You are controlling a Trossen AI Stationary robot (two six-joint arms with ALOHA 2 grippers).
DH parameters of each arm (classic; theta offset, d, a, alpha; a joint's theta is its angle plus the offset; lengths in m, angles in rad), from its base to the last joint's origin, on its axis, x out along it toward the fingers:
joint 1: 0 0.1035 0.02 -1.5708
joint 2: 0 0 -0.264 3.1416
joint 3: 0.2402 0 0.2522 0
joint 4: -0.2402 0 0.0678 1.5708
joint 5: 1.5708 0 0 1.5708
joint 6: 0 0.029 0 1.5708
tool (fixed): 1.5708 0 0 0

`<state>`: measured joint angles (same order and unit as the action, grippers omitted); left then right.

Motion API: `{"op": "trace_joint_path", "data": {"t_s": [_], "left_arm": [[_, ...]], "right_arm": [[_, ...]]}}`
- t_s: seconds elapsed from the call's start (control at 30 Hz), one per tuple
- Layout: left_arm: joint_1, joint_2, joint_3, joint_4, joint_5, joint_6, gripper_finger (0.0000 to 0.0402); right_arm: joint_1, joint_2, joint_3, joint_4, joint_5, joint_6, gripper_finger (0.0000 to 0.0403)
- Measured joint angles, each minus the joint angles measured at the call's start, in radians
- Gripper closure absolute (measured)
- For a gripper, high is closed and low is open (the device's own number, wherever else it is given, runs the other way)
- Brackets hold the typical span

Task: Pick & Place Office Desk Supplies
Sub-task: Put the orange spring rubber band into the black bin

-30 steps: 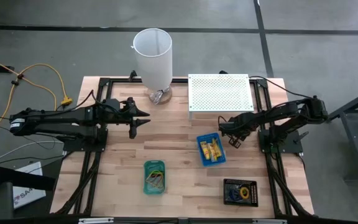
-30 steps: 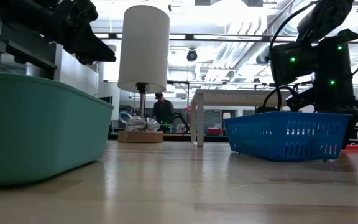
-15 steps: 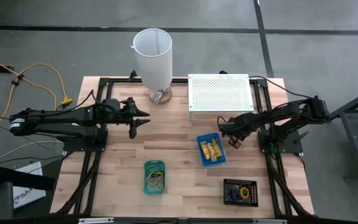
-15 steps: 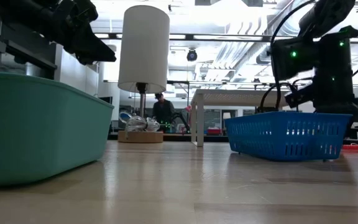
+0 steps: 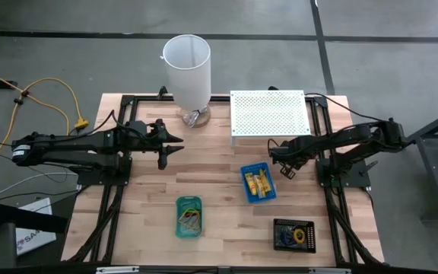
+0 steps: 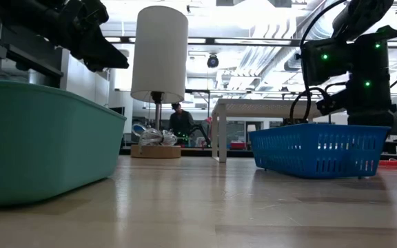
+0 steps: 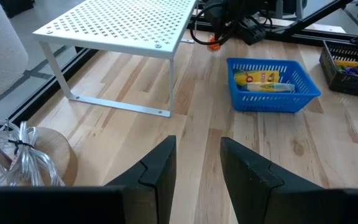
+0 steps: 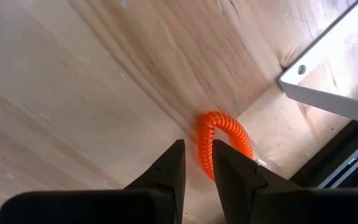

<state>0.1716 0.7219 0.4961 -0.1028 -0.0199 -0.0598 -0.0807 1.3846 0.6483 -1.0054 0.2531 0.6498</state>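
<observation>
1. R gripper (image 8: 196, 163): fingers a narrow gap apart, nothing clamped; sits right of centre in high view (image 5: 285, 161), just above-right of blue tray (image 5: 258, 183).
2. Target: orange coiled loop (image 8: 224, 142) on wood, lower centre of R wrist frame, directly ahead of the fingertips, near white rack's foot (image 8: 328, 93).
3. Loop arcs away from tips; one end lies between them.
4. L gripper (image 5: 166, 141): left-centre of high view, fingers apart, empty, well apart from loop. R arm nearer.

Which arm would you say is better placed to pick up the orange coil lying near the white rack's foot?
The right. Its pincer hangs directly over the orange coil, fingers straddling one end. The left pincer waits near the white cylinder.
</observation>
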Motion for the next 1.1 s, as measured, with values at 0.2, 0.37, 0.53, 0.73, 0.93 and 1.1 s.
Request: {"op": "trace_joint_path", "data": {"t_s": [0.2,0.37,0.53,0.73,0.93,1.1], "left_arm": [[0.0,0.0,0.0,0.0,0.0,0.0,0.0282],[0.0,0.0,0.0,0.0,0.0,0.0,0.0282],[0.0,0.0,0.0,0.0,0.0,0.0,0.0282],[0.0,0.0,0.0,0.0,0.0,0.0,0.0282],[0.0,0.0,0.0,0.0,0.0,0.0,0.0282],[0.0,0.0,0.0,0.0,0.0,0.0,0.0282]], "right_arm": [[0.0,0.0,0.0,0.0,0.0,0.0,0.0334],[0.0,0.0,0.0,0.0,-0.002,0.0,0.0334],[-0.001,0.0,0.0,0.005,-0.025,0.0,0.0334],[-0.001,0.0,0.0,0.011,-0.028,0.002,0.0334],[0.0,0.0,0.0,0.017,-0.027,0.065,0.0334],[0.0,0.0,0.0,0.018,-0.061,0.095,0.0334]]}}
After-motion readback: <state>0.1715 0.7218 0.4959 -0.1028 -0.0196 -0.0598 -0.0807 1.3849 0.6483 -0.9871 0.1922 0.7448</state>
